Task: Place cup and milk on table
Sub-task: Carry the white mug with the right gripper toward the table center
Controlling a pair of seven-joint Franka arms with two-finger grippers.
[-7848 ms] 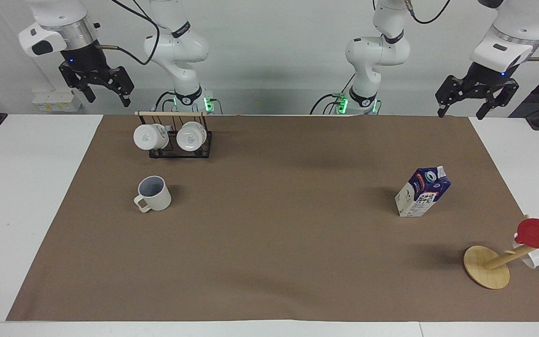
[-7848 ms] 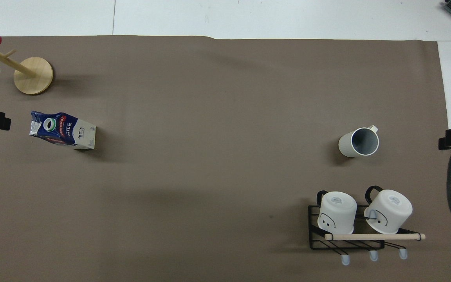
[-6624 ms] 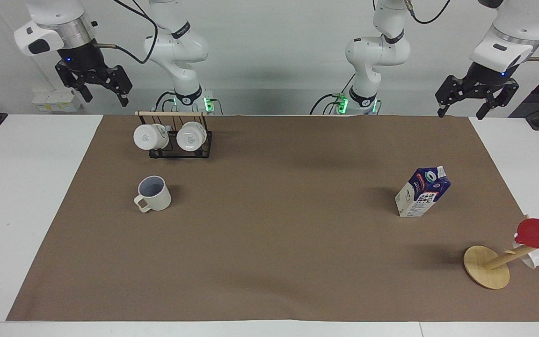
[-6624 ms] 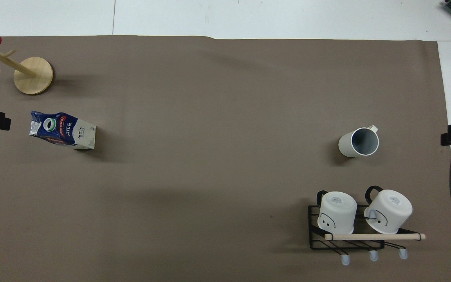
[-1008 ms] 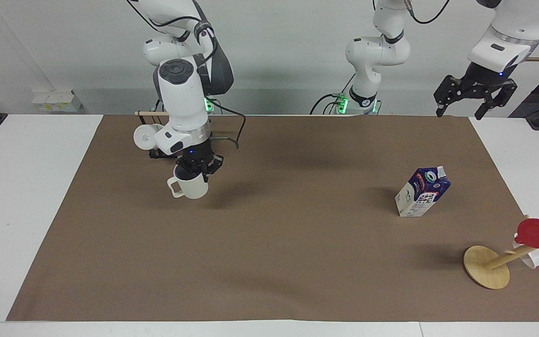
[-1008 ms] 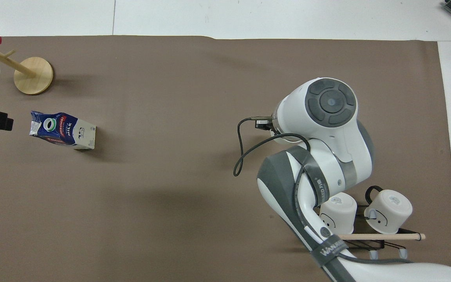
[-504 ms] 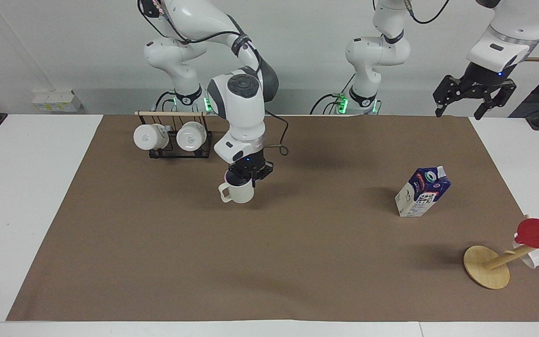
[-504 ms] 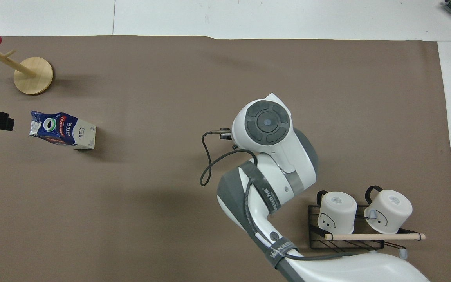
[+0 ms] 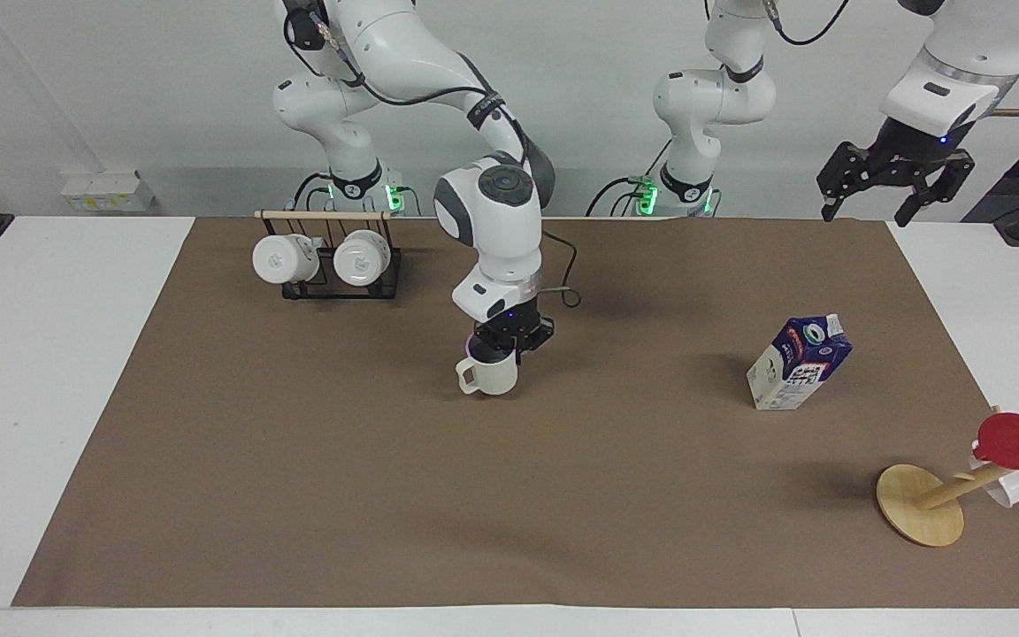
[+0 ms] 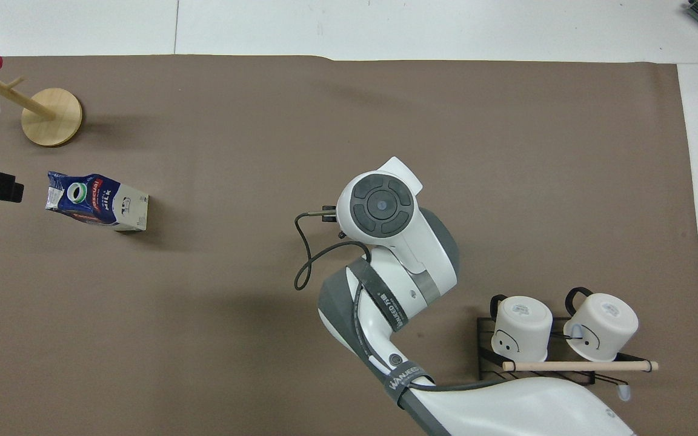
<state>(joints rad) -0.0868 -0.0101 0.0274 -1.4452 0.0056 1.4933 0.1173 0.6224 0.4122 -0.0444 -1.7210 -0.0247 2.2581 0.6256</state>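
Facing camera: I get it high, across the table (image 9: 49, 354) from the robots, looking back at both arm bases and the rear wall; whole brown mat (image 9: 563, 495) in frame, moderately distant. Overhead camera: I get it above the robots' end, looking steeply down and forward, closer in. Shared: mat, milk carton (image 9: 798, 364) (image 10: 97, 201), mug rack (image 9: 333, 258) (image 10: 558, 342), wooden stand (image 9: 921, 504) (image 10: 51, 116). Views are turned half round.

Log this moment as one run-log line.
right gripper: shut on cream-white ceramic mug, over brown mat | left gripper: open, waiting | blue-white milk carton: untouched
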